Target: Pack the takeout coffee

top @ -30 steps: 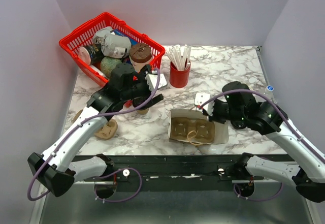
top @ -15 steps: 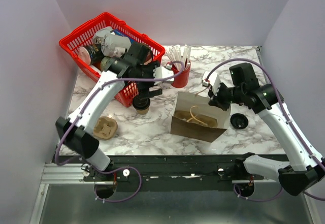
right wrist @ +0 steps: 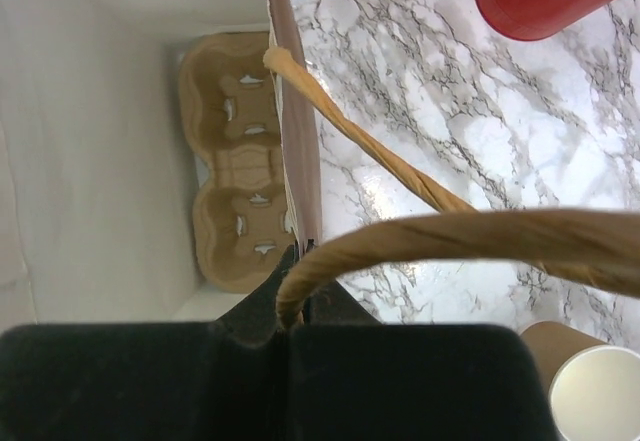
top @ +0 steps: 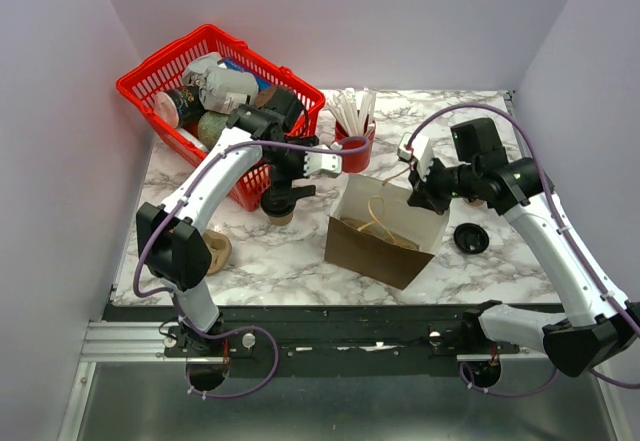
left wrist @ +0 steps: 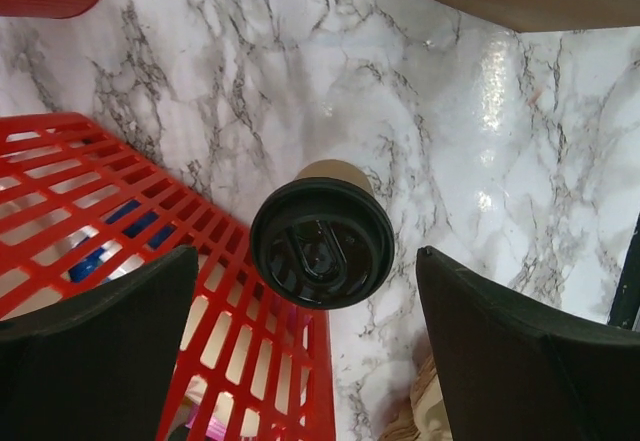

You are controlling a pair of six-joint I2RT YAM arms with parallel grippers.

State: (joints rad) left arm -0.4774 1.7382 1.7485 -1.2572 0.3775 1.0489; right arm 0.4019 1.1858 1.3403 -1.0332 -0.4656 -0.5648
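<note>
- Brown paper takeout coffee [left wrist: 322, 244] with a black lid, upright on the marble table [top: 290, 256], just beside the red basket [top: 150, 86] at its ten o'clock.
- Left gripper [left wrist: 308, 261] directly above the lid, fingers spread wide on either side, not touching.
- At the coffee's three o'clock, an open paper bag [top: 370, 251] with a cardboard cup carrier [right wrist: 235, 161] inside.
- Right gripper [right wrist: 290, 319] pressed together, pinching the bag rim at the bag's one o'clock corner.
</note>
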